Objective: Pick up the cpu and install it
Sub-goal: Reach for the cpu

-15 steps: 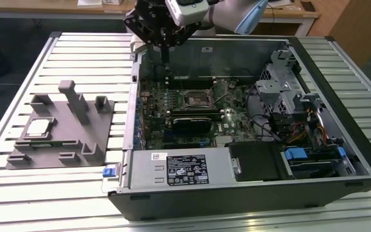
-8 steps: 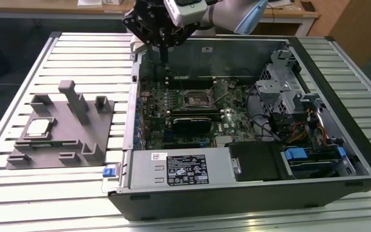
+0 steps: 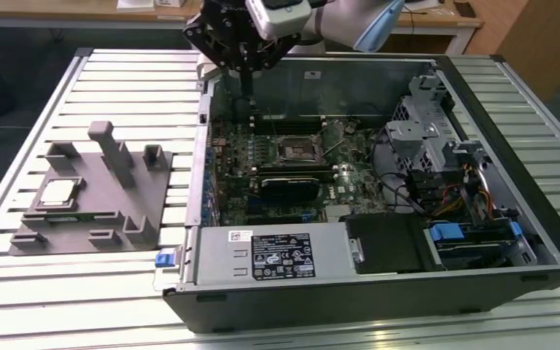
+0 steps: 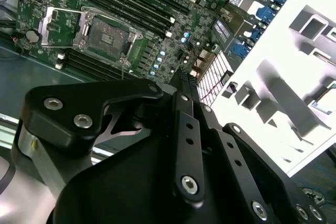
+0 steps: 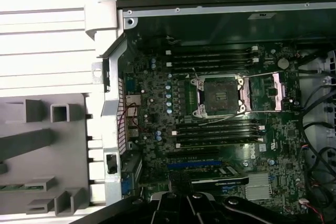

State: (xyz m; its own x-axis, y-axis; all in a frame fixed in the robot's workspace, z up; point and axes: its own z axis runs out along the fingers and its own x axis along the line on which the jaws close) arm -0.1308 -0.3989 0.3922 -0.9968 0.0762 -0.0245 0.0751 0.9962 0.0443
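Exterior view sits high and a bit back, looking down over the whole open case (image 3: 358, 310), tray (image 3: 85, 211) on the exterior view's left. First wrist view stares almost straight down at the board (image 5: 157, 108) from mid height. Second wrist view is slanted, jammed right behind the gripper (image 4: 181, 77). All three catch the socket (image 3: 297, 149) and tray.

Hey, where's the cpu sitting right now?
In the exterior view the cpu lies flat on the grey tray, on the exterior view's left, outside the open computer case that stands beside the tray.
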